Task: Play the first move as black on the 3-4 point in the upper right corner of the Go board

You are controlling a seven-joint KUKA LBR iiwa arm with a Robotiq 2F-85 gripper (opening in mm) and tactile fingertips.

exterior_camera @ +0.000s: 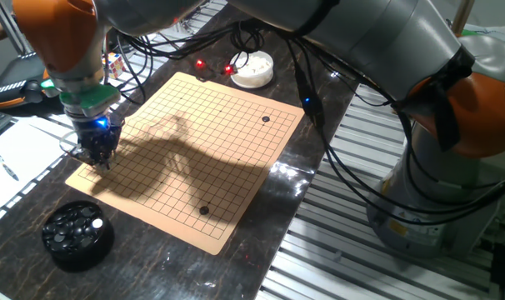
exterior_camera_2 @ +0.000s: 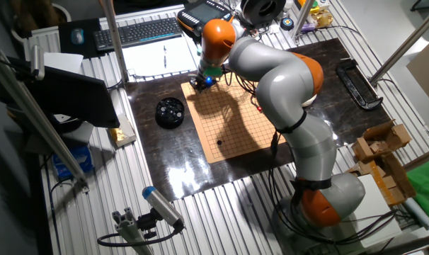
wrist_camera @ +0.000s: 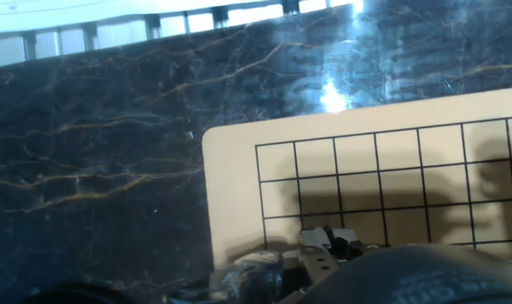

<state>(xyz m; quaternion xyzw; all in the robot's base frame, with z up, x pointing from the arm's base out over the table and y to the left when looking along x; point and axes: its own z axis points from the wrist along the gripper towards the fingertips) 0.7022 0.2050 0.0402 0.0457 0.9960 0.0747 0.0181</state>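
Seen in one fixed view, from left to right: a round black bowl [exterior_camera: 77, 237] of dark stones rested on the dark marbled worktop [exterior_camera: 152, 258], just off the near-left corner of the Go board [exterior_camera: 194, 150]; above it hung the claw [exterior_camera: 98, 157], low over the board's left corner, tips close to or touching the grid; could not tell whether wide, narrow or holding a stone, the tips being hidden under the hand's body and in shadow. Further right lay one black stone [exterior_camera: 204, 210] on the grid near the front edge; another black stone [exterior_camera: 266, 119] sat near the far right corner; behind the board stood a white bowl [exterior_camera: 252, 70] on the worktop. In the hand view showed a board corner [wrist_camera: 231, 160] with bare grid lines and marbled worktop [wrist_camera: 95, 152] beside it; fingertips not clearly distinguishable.
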